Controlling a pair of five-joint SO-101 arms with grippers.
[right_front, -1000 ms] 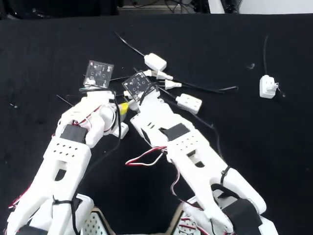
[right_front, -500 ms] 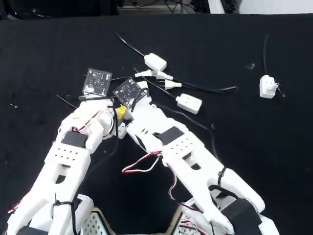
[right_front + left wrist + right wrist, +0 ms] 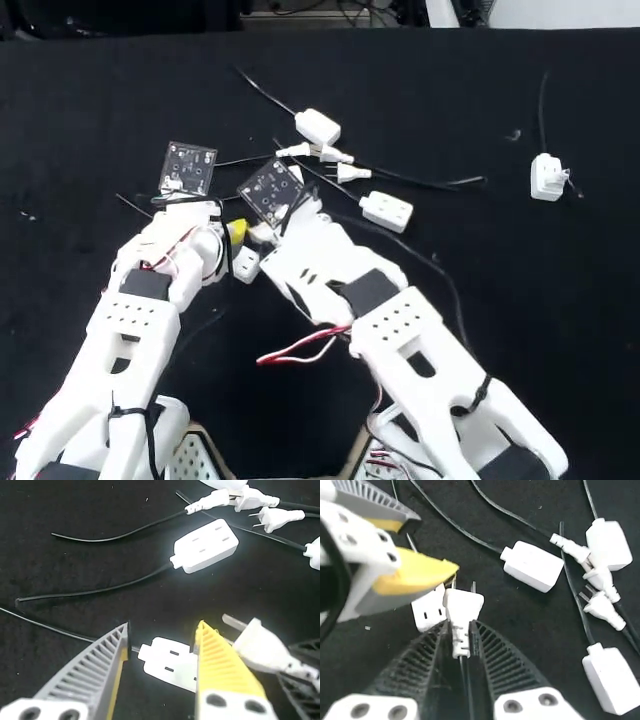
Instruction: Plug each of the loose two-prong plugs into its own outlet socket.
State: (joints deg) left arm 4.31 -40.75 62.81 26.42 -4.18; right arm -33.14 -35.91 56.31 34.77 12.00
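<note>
The right gripper (image 3: 460,629) is clamped on the cord end of a white two-prong plug (image 3: 463,604). The plug's prongs point forward, just beside a small white outlet socket (image 3: 167,662) lying flat on the black table (image 3: 520,300). The left gripper (image 3: 164,629) is spread wide astride that socket, with its yellow finger (image 3: 217,665) close to the plug.

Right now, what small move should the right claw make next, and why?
Probably tilt the right claw so the prongs of the plug face the slots of the socket. The plug is gripped, its prongs aim past the socket, and the open left claw brackets it.
</note>
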